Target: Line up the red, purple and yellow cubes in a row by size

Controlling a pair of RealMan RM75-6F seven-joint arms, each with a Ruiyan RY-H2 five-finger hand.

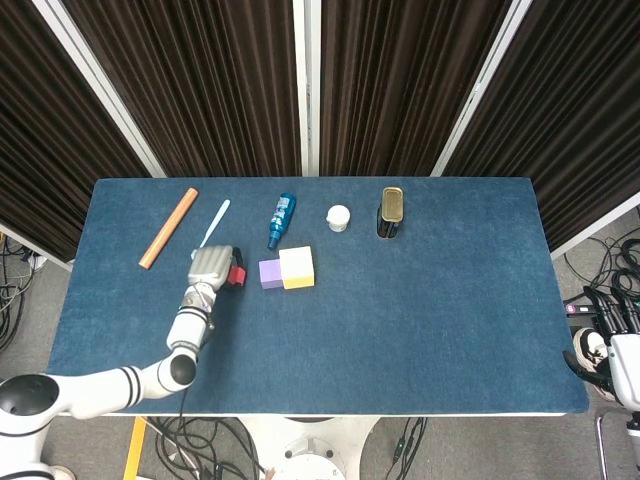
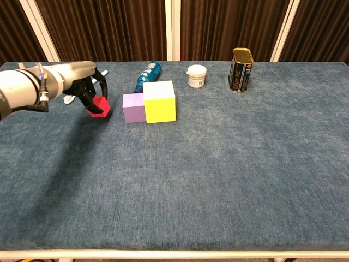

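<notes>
One small red cube [image 2: 100,106] sits pinched in my left robot hand [image 2: 82,87], just left of the purple cube [image 2: 133,107]; rigid, light, best gripped on opposite flat faces

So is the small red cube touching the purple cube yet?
Apart. Chest view shows blue cloth between the small red cube, held by the left hand, and the purple cube.

White arm with black joint bands, silver-grey left hand [image 1: 210,268] and black fingers [image 2: 89,99]
</notes>
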